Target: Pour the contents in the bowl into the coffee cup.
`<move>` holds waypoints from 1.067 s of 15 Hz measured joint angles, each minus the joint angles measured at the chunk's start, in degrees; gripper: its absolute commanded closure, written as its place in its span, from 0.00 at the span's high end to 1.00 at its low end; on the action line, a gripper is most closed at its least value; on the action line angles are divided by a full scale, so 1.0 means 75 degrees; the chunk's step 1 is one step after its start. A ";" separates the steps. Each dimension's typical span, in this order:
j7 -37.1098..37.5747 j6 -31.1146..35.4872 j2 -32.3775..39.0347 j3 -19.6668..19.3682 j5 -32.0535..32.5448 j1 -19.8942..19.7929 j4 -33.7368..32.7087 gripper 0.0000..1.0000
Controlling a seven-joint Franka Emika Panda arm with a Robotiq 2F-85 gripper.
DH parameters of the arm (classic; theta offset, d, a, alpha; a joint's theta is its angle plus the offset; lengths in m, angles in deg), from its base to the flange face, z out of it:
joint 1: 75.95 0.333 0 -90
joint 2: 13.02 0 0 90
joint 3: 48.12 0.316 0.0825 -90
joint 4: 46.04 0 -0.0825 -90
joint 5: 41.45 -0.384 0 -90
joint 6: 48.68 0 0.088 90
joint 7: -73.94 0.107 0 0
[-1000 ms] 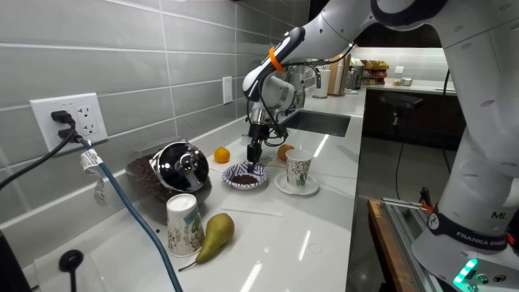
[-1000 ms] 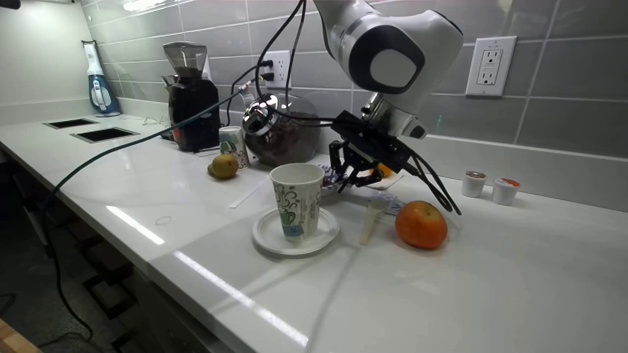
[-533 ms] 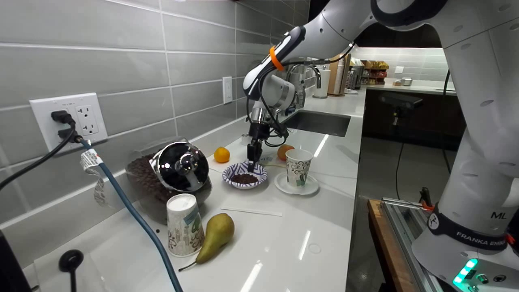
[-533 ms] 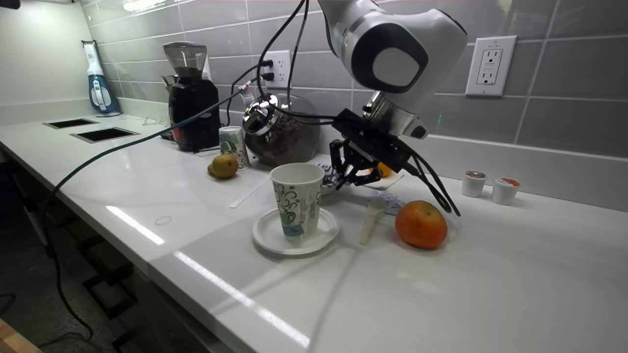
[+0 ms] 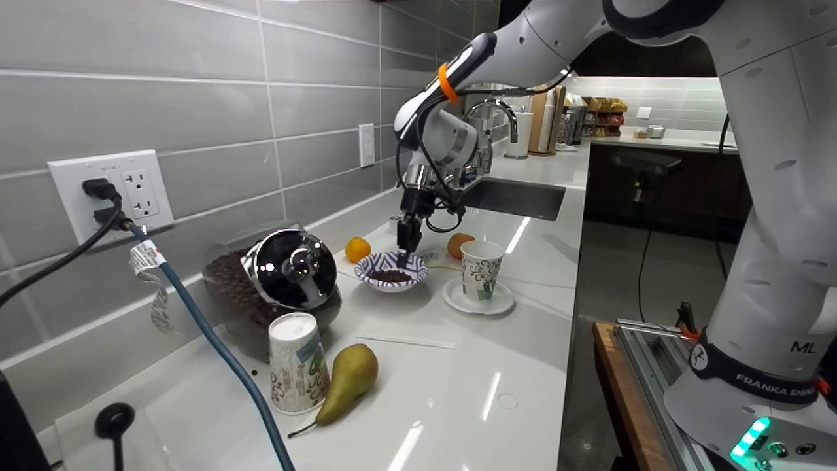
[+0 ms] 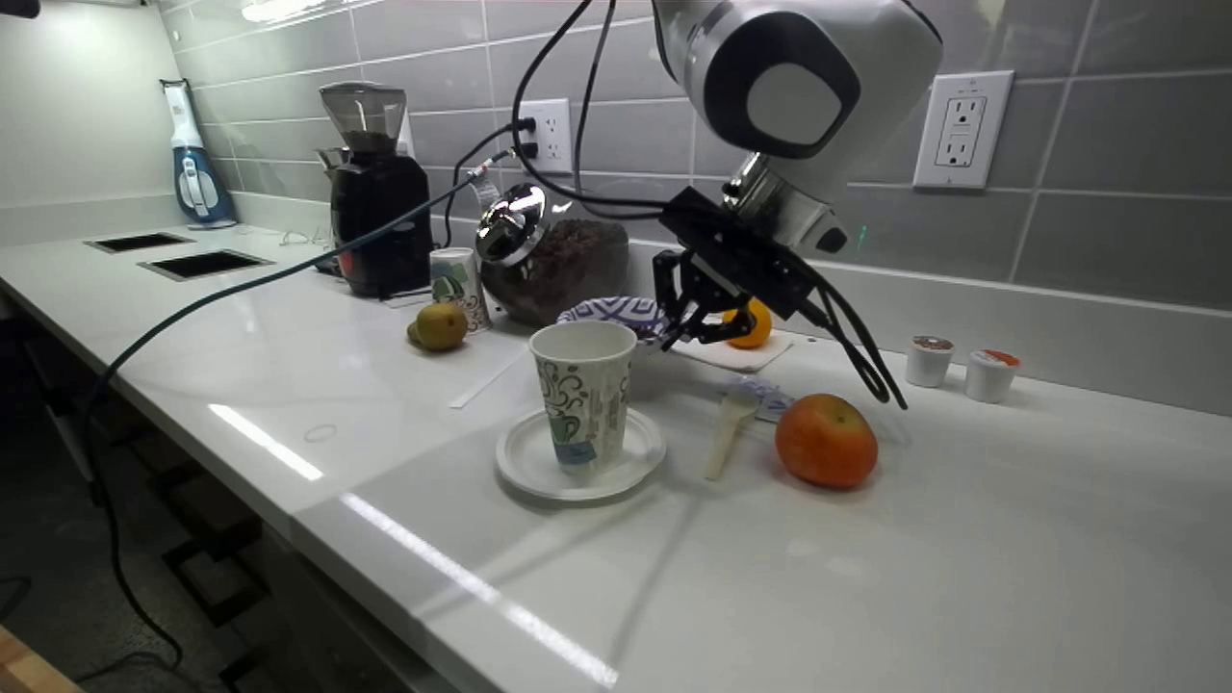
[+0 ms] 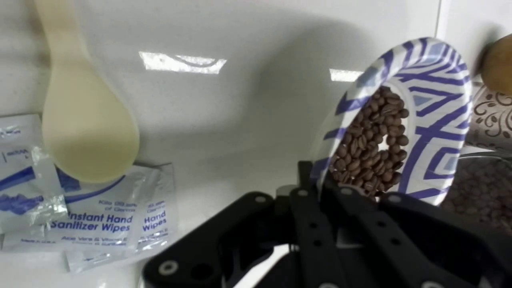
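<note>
Coffee beans (image 7: 366, 160) are lying in the bottom of a paper bowl (image 7: 442, 120) patterned in purple-blue and white, and the bowl is hanging just above the counter (image 6: 962, 558). The gripper (image 7: 318, 180) is pinching its rim, the jaws standing nearly together with only the thin paper wall between them. Close by, an upright paper cup (image 6: 582, 395) printed with scrolls is standing on a small white plate (image 6: 520, 457), apart from the bowl. A cream-colored spoon (image 7: 90, 128) is resting on the counter, its broad end overlapping packets of hand sanitizer wipes (image 7: 98, 218). Just beside the spoon, a red-orange fruit (image 6: 826, 441) is sitting. Past the gripper in an exterior view, an orange (image 6: 753, 325) is resting on a white napkin (image 6: 746, 358), toward the tiled wall (image 6: 1136, 144). Two single-serve coffee pods (image 6: 930, 366) are standing near that wall. Farther along the counter, a clear jar (image 5: 258, 327) with a shiny metal lid (image 5: 297, 268) is holding brown beans (image 5: 235, 281). An overturned paper cup (image 5: 299, 369) is standing near the jar, and a greenish pear (image 5: 353, 376) is lying just beside that cup. Farther still, a black coffee grinder (image 6: 380, 221) is standing by the wall, and toward the opposite end a curved faucet (image 5: 513, 124) is arching over a dark sink (image 5: 523, 199).
</note>
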 measured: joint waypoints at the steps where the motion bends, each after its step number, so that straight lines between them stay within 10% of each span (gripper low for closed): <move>1: -0.0010 -0.0031 -0.0088 -0.0006 -0.0009 -0.0023 0.0014 0.04; 16: -0.0652 -0.0557 -0.2879 -0.1408 -0.0699 -0.0240 0.2343 0.03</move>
